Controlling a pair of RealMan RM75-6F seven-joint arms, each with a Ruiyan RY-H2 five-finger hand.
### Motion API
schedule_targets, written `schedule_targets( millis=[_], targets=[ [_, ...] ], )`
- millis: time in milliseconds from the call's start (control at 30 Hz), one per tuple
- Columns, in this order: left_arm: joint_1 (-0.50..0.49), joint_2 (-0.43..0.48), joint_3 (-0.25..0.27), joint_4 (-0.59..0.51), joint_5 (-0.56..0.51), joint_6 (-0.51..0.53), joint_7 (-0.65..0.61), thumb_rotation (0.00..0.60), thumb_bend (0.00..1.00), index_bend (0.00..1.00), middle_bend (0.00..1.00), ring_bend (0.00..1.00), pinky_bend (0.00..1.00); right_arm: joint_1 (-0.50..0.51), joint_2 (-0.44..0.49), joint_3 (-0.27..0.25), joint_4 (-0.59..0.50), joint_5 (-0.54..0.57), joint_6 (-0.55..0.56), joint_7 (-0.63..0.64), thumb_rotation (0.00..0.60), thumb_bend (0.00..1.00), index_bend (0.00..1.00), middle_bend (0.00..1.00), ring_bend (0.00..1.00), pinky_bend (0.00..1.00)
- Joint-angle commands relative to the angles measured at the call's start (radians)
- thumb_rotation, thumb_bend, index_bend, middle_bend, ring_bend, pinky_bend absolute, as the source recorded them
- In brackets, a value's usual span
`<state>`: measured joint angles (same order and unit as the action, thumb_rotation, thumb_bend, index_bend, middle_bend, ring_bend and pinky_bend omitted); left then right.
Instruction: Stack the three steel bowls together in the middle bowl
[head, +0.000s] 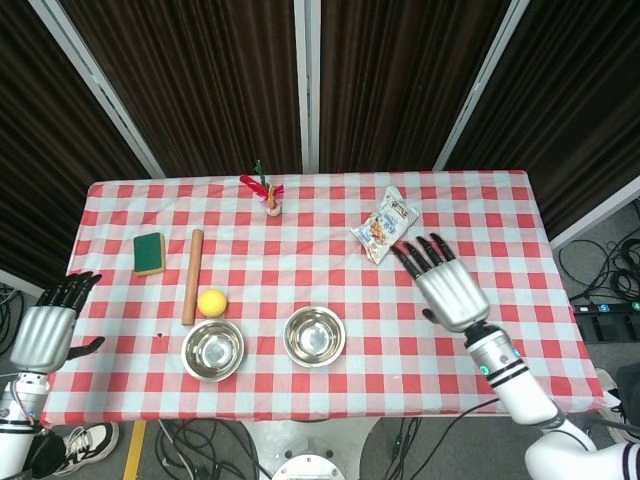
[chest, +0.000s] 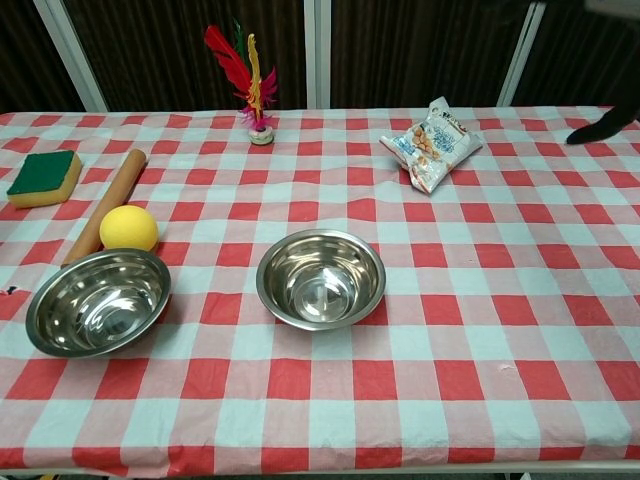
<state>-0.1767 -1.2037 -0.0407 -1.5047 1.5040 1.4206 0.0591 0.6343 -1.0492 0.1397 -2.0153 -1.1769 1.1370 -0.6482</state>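
Note:
Near the table's front middle stands a steel bowl (head: 315, 336) (chest: 321, 279); it holds a second bowl nested inside, hard to tell apart. Another steel bowl (head: 212, 350) (chest: 98, 301) sits to its left, empty. My right hand (head: 448, 284) hovers above the right half of the table, fingers spread, holding nothing; in the chest view only a dark fingertip (chest: 600, 128) shows at the right edge. My left hand (head: 47, 328) hangs open off the table's left edge, apart from everything.
A yellow ball (head: 211, 302) (chest: 128, 228) and a wooden rolling pin (head: 192, 276) (chest: 106, 204) lie just behind the left bowl. A green sponge (head: 149, 253) sits far left, a feather shuttlecock (head: 266, 191) at the back, a snack bag (head: 383, 225) (chest: 432, 143) back right.

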Motion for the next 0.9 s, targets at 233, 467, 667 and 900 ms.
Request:
schedule_targets(
  millis=[233,467,667,900],
  targets=[
    [0.015,0.017,0.099,-0.122,0.114,-0.014,0.118,0.6,0.04,0.21,0.28,0.19,0.29,-0.08,0.141,0.059,0.029,0.021,0.059,0.217,0.6,0.0,0.02,0.11,0.07,0.08],
    [-0.029,-0.009,0.133,-0.138,0.243,-0.045,0.114,0.6,0.08,0.33,0.36,0.25,0.34,-0.095,0.149,0.044,0.048,-0.014,0.042,0.262,0.6,0.0,0.02,0.11,0.07,0.08],
    [-0.1,-0.015,0.15,-0.084,0.332,-0.112,0.129,0.6,0.1,0.33,0.38,0.27,0.36,-0.099,0.159,0.046,0.035,-0.018,0.04,0.266,0.6,0.0,0.02,0.11,0.07,0.08],
    [-0.12,-0.028,0.193,-0.071,0.346,-0.154,0.047,0.6,0.12,0.33,0.38,0.27,0.36,-0.097,0.154,0.044,0.026,0.0,0.029,0.247,0.6,0.0,0.02,0.11,0.07,0.08]
  ],
)
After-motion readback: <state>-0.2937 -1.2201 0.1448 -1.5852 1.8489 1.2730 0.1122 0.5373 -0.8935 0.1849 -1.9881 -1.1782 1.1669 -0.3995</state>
